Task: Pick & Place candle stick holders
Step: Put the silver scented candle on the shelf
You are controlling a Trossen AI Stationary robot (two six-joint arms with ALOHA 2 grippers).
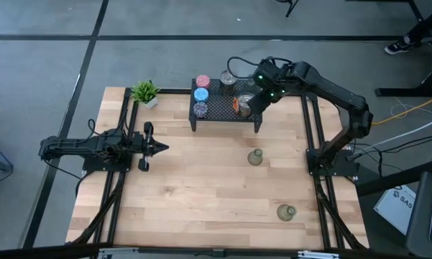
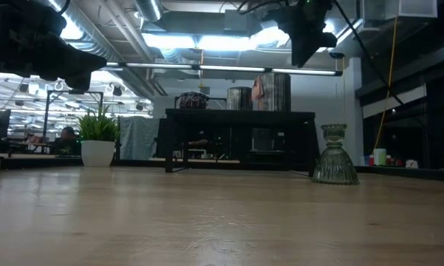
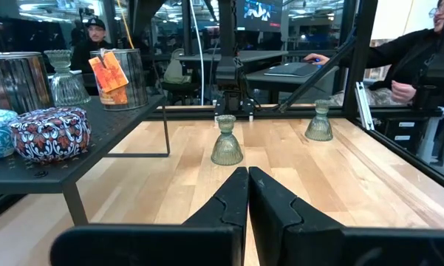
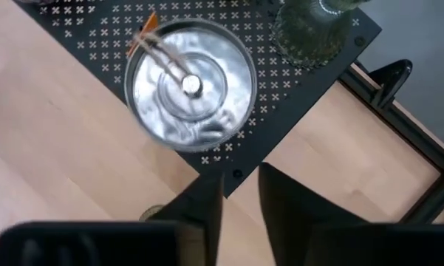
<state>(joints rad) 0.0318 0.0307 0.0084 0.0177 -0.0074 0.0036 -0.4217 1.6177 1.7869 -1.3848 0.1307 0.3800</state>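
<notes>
A black mesh rack (image 1: 226,114) stands at the table's far middle. On it rest a pink holder (image 1: 203,82), a light blue one (image 1: 200,94), a speckled one (image 1: 200,108), a ribbed silver one (image 1: 226,79), a silver one with an orange tag (image 4: 192,85) and a glass one (image 4: 310,29). Two olive-grey glass holders (image 1: 255,157) (image 1: 286,211) stand on their bases on the wood. My right gripper (image 4: 240,185) hangs above the rack's near right part, pointing steeply down, with a narrow gap and nothing between its fingers. My left gripper (image 3: 247,199) rests shut at the table's left.
A small green potted plant (image 1: 145,92) stands at the far left corner. Black frame rails (image 1: 310,137) run along both sides of the table. Bare wood lies between the rack and the near edge. People sit in the room beyond.
</notes>
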